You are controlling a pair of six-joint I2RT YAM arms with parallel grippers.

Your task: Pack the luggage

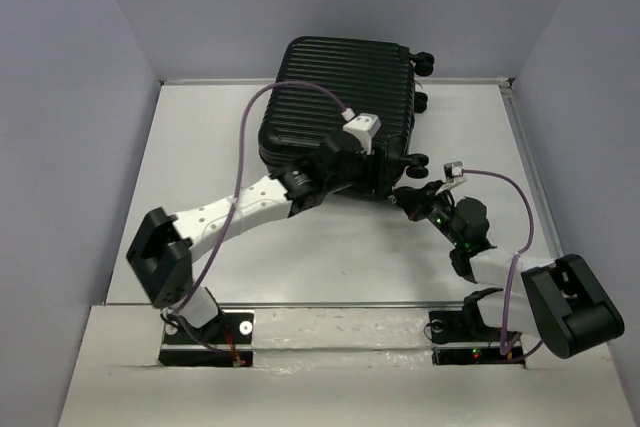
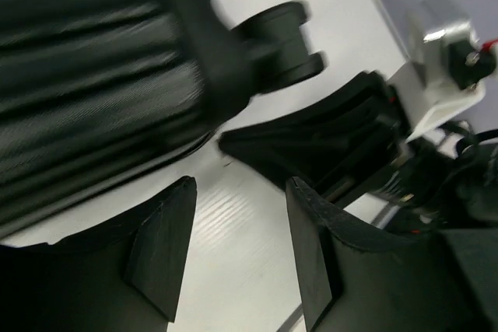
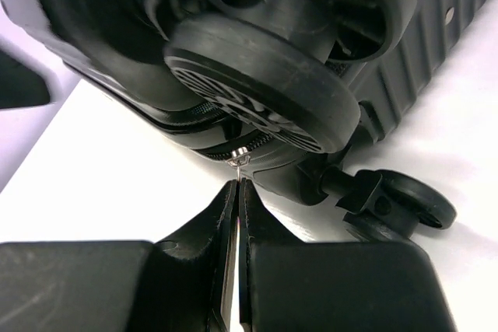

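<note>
Suitcase [image 1: 335,112]: black, ribbed, closed, lying flat at far middle of desk [image 1: 300,257].
Left pincer [image 2: 241,192]: jaws apart, holding nothing, beside the suitcase's near edge.
Right pincer [image 3: 237,188]: jaws pressed together, just below zip pull [image 3: 240,158], under a wheel [image 3: 264,83].

Our left arm [image 1: 235,209] has a white link dotted with small holes between bulky black joint housings. Our right arm [image 1: 470,219] shows the same black housings, lit by tiny green lights [image 1: 440,220]. A purple cable [image 1: 243,137] loops along each arm to a small white-and-grey wrist camera [image 1: 360,128]. Black base plates [image 1: 180,352] carry both arms. Our left gripper [image 2: 240,188] and right gripper [image 3: 236,192] have matte black, wedge-shaped fingers [image 2: 159,254].
</note>
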